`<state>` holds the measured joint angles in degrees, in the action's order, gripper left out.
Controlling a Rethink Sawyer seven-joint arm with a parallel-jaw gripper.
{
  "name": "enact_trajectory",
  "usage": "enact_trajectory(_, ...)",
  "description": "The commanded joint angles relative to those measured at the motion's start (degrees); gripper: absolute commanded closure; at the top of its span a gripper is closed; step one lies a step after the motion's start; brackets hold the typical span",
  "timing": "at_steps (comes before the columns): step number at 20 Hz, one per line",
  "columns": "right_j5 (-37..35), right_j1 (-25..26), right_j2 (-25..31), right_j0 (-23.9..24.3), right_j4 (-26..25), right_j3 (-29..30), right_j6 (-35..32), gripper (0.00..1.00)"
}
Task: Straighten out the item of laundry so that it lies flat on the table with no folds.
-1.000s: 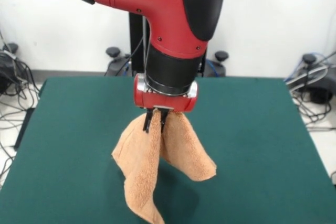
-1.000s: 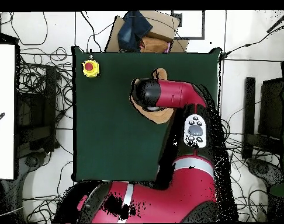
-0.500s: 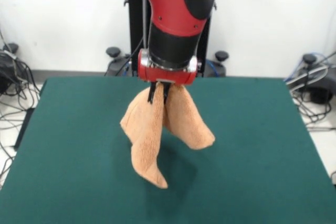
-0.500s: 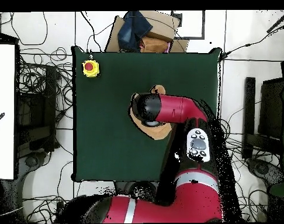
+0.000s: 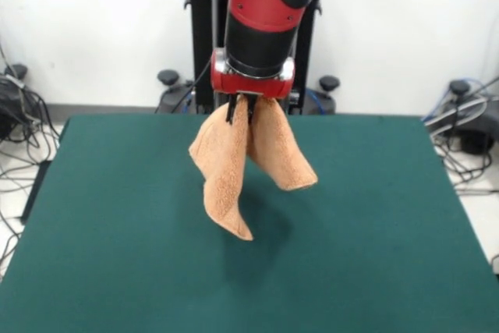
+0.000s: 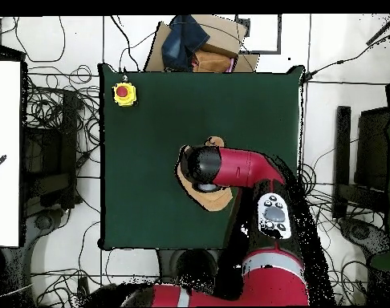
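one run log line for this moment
gripper: shut on towel | towel: hanging folded, clear of table | flat: no

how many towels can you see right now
1: the peach-orange towel hangs folded from the end effector, clear of the green table. In the overhead view the arm covers most of it.

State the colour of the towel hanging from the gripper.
Peach-orange, plain; the towel shows best in the front view.
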<state>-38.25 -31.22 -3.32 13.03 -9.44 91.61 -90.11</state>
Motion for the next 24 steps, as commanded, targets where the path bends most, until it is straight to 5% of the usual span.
enact_trajectory(1, 2.93, 0.34, 6.19, 1.58, -1.03, 4.17, -1.81, 1.00)
enact_trajectory(24, 2.77, 0.35, 5.62, 0.74, -1.83, 3.72, -2.37, 1.00)
